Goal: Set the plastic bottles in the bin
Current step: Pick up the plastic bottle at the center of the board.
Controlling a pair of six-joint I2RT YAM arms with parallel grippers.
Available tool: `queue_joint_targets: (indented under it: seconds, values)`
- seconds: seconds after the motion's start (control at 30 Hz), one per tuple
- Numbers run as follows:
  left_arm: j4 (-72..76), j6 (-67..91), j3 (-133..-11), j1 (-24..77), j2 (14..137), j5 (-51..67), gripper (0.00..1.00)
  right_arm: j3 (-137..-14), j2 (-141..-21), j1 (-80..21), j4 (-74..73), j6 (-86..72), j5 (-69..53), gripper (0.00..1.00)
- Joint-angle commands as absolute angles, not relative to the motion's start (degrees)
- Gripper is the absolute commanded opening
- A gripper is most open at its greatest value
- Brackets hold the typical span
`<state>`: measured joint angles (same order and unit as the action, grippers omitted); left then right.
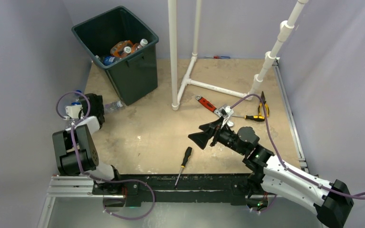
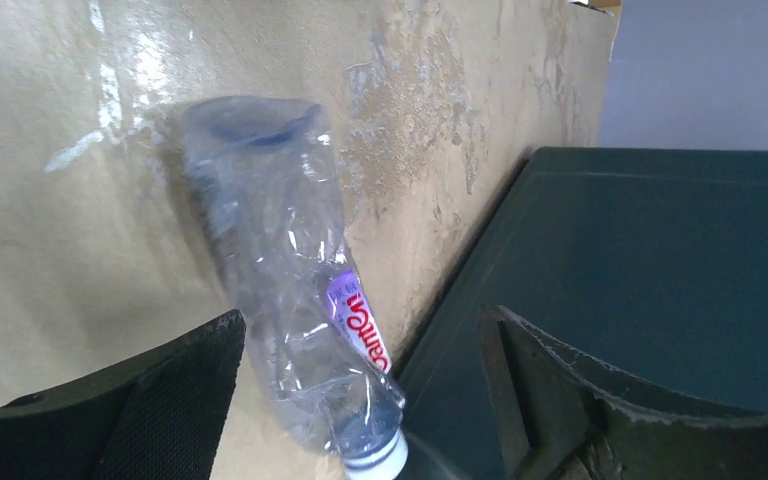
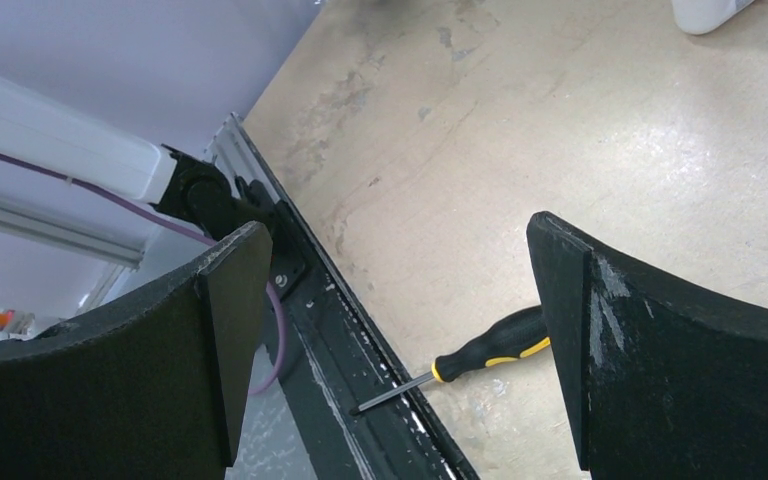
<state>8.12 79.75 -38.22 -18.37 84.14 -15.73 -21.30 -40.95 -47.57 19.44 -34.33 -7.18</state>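
Lengthwise between left jaws, wide apart and gripping nothing: crushed bottle (image 2: 280,250) on table (image 2: 60,150), cap (image 2: 375,457) nearest, seemingly against bin (image 2: 660,260) (right jaws gaping, empty, well apart).

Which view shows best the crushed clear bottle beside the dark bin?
Left wrist view: the crushed clear plastic bottle fills it, label and white cap visible. Top external shows it small, partly hidden; right wrist shows nothing of it.

Soft, even overhead light fills all three views with only faint shadows, white glare streaks the surface (image 2: 40,200) beside the slightly blurred clear bottle (image 2: 280,270), and the dark fingers (image 3: 660,350) close to each wrist camera look soft and unfocused.
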Motion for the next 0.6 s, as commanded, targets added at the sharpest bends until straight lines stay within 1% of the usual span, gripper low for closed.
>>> queue_joint_targets:
  seconds: [0.0, 0.2, 0.37, 0.57]
  values:
    - [18.73, 82.5, -38.1, -18.8, 89.14, -15.27, 0.84, -23.65, -42.07, -47.64, 22.74, -34.33, -7.6, 0.98]
    - [18.56, 81.92, -36.49, -18.72, 88.6, -14.37, 0.83, -23.32, -42.26, -47.68, 23.84, -34.77, -7.31, 0.98]
    - [13.72, 81.74, -35.33, -17.82, 87.36, -12.66, 0.81, -24.36, -42.58, -47.64, 23.46, -34.4, -7.19, 0.98]
    - [10.29, 79.95, -36.87, -16.93, 89.34, -10.9, 0.81, -24.35, -38.81, -47.64, 21.49, -35.41, -6.42, 0.98]
